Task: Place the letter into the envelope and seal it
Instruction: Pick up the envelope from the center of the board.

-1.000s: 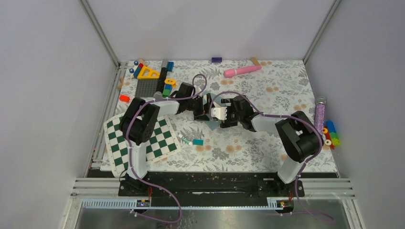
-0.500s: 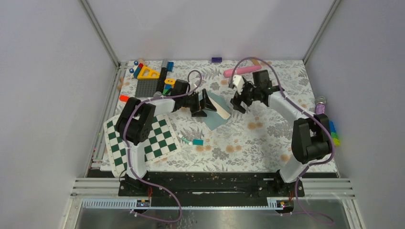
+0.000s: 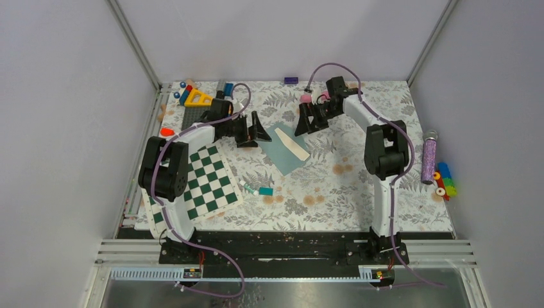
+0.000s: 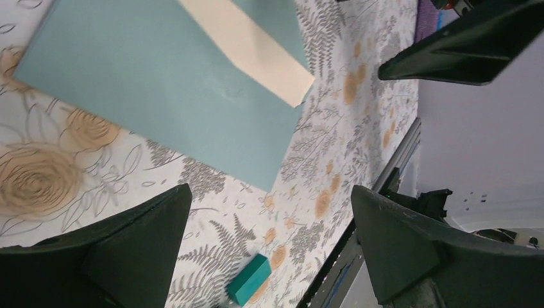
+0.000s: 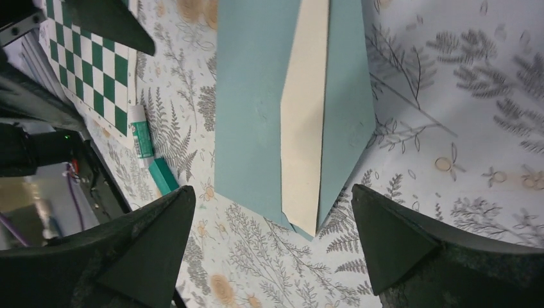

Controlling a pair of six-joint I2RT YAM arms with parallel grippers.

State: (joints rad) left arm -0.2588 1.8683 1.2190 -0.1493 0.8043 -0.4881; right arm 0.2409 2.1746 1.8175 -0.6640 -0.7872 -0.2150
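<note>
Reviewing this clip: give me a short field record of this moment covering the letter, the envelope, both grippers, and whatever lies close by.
envelope: flat, mid-table
letter: cream strip showing along the envelope; rest hidden or tucked in, cannot tell
sealed: not evident, letter is exposed
left gripper: fingers open, empty, just left of the envelope
right gripper: fingers open, empty, beyond the envelope's far corner
nearby: glue stick and teal block on the near side; checkerboard at left
</note>
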